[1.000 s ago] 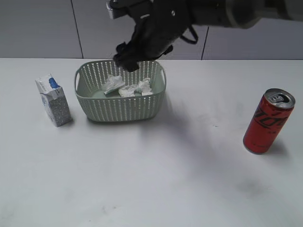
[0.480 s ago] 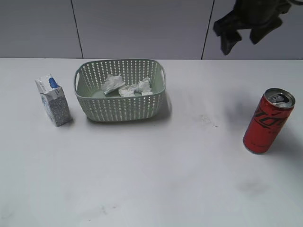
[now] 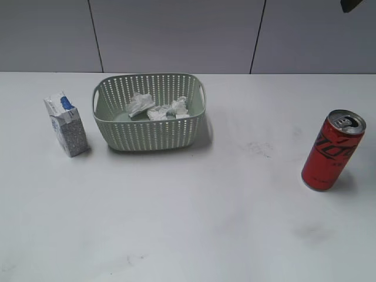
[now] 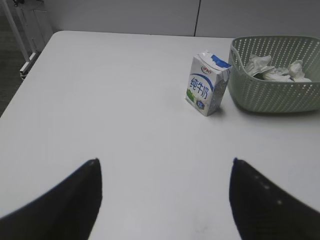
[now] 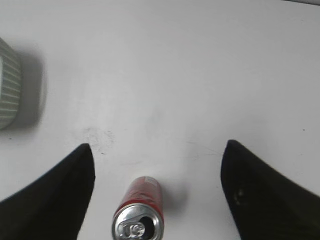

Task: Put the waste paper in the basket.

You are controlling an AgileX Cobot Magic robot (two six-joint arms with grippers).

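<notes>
A pale green perforated basket (image 3: 117,136) stands at the back left of the white table. Crumpled white waste paper (image 3: 141,104) and more paper (image 3: 173,108) lie inside it. The basket (image 4: 260,97) with the paper (image 4: 260,64) also shows in the left wrist view, and its edge (image 5: 7,90) in the right wrist view. My left gripper (image 4: 165,162) is open and empty above bare table, left of the basket. My right gripper (image 5: 157,146) is open and empty, high above the right side of the table. Only a dark tip of the right arm (image 3: 351,4) shows in the exterior view.
A white and blue milk carton (image 3: 66,124) stands left of the basket, also in the left wrist view (image 4: 206,83). An opened red soda can (image 3: 332,150) stands at the right; it lies below my right gripper in the right wrist view (image 5: 140,212).
The right arm has pulled away from above the basket, moved right and up, and has almost left the exterior view. The paper stays in the basket.
</notes>
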